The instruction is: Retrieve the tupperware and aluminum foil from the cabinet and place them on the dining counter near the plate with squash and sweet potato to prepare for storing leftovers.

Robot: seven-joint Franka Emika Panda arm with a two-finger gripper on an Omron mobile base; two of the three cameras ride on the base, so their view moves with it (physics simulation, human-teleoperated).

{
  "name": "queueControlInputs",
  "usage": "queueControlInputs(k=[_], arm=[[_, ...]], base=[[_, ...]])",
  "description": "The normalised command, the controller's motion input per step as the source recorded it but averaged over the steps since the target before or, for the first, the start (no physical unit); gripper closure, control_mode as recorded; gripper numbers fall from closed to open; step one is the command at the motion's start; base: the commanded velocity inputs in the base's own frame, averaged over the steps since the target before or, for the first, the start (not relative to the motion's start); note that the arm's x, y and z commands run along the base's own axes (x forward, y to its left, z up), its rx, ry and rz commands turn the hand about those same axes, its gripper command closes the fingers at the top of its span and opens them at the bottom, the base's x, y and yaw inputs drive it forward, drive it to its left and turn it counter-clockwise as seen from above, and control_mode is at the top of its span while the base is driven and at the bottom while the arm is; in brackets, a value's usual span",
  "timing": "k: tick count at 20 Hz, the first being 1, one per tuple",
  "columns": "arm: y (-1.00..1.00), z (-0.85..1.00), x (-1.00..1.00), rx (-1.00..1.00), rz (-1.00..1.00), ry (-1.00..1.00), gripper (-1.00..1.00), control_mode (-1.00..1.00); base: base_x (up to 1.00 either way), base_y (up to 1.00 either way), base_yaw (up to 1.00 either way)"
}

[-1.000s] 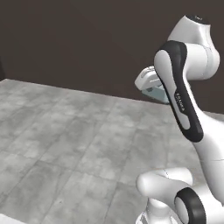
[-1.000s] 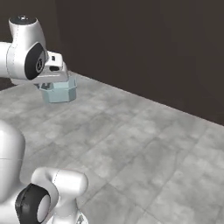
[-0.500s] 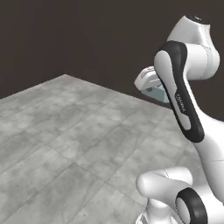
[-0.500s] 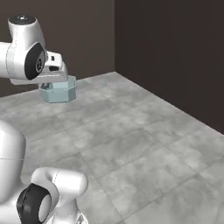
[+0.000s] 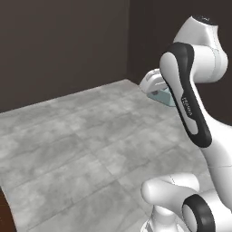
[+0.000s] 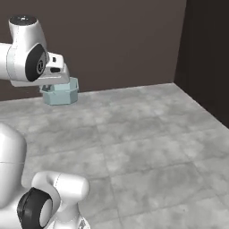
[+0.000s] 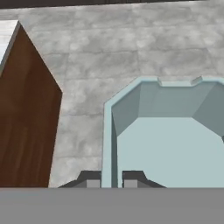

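The tupperware is a pale blue-grey tub with no lid, held up in the air over the floor. My gripper is shut on its left wall, one dark finger outside and the other inside. From the right base view the tupperware hangs under the white hand, where my gripper grips its rim. In the left base view the tupperware peeks out behind the forearm, at the gripper. The aluminum foil and the cabinet are out of view.
Grey tiled floor stretches ahead to dark walls that meet in a corner. A reddish-brown wooden panel with a pale top edge stands below the hand at the left. A sliver of brown wood shows at the lower left.
The whole scene has swung in both base views: the camera has moved and the wall corner has slid across. The arm keeps its pose with the tupperware still held.
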Motion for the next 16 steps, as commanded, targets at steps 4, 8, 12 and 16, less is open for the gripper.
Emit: queueControlInputs(k=[4, 8, 12, 16], arm=[[0.00, 0.00, 0.00, 0.00, 0.00, 0.00, 1.00, 1.00], [0.00, 0.00, 0.00, 0.00, 0.00, 0.00, 1.00, 1.00], [0.00, 0.00, 0.00, 0.00, 0.00, 0.00, 1.00, 1.00], [0.00, 0.00, 0.00, 0.00, 0.00, 0.00, 1.00, 1.00]], base=[[1.00, 0.00, 0.57], [1.00, 0.00, 0.56], [1.00, -0.01, 0.56], [1.00, -0.23, 0.52]])
